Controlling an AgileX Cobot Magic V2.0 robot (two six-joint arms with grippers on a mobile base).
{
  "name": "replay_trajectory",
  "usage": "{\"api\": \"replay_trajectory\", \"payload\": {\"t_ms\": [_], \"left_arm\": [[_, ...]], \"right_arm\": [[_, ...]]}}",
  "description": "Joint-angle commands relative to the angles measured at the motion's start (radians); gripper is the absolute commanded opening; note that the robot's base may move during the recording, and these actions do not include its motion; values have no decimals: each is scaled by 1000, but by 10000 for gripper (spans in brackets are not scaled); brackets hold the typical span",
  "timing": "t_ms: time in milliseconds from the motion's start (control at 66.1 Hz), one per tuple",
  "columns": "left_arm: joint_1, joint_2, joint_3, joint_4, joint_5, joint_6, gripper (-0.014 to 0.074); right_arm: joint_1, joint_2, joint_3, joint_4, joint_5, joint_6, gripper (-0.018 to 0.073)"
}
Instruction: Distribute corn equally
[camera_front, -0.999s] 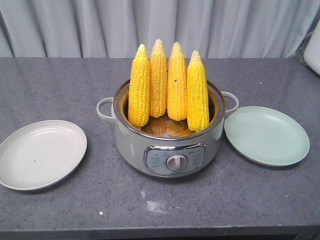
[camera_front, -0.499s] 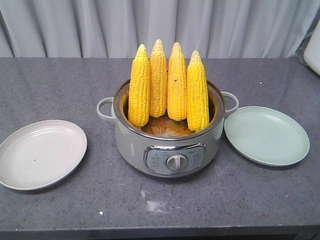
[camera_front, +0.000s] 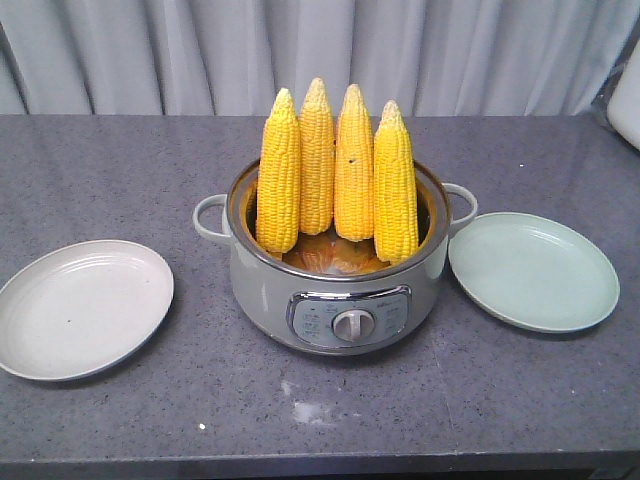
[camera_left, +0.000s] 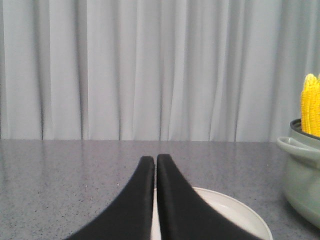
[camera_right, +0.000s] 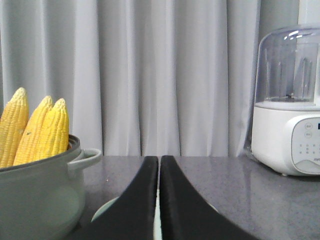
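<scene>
Several yellow corn cobs (camera_front: 336, 170) stand upright, tips up, in a grey-green electric pot (camera_front: 338, 290) at the table's middle. In the right wrist view the corn (camera_right: 35, 132) rises from the pot (camera_right: 37, 197) at the left. In the left wrist view a bit of corn (camera_left: 311, 105) shows at the right edge. My left gripper (camera_left: 155, 159) is shut and empty in front of a white plate (camera_left: 232, 217). Shut and empty too, my right gripper (camera_right: 159, 159) is in front of a pale green plate (camera_right: 102, 214). Neither gripper shows in the front view.
A white plate (camera_front: 82, 308) lies left of the pot and a pale green plate (camera_front: 532, 270) lies right of it, both bare. A white blender (camera_right: 287, 100) stands at the far right. Grey curtains hang behind the grey table (camera_front: 120, 170).
</scene>
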Motion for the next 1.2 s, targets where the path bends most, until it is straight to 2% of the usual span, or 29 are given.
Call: {"api": "replay_trajectory", "payload": {"t_ms": [0,136,348,560,847,1180], "left_arm": [[-4,-8,-86,-11,-81,-16,-7],[-4,57,-259,-11,20,-16,-7],[-4,282,-582,-10,293,-15,-7],[-4,542,-843,-10,567,-13,-7],[-4,722,-888,-10,632,4,-7],[-4,768,-888,-10,631,3,-1]], "right_arm": [[1,-1,-55,-6,-81,-6,-2],[1,19,-224,-3,80,-5,-2],[1,199,-525,-3,458,-5,-2],[1,428,-716,-7,649,-10,-2],[1,637,-737,-7,727,-10,-2],[1,694,-737,18,704,-7,6]]}}
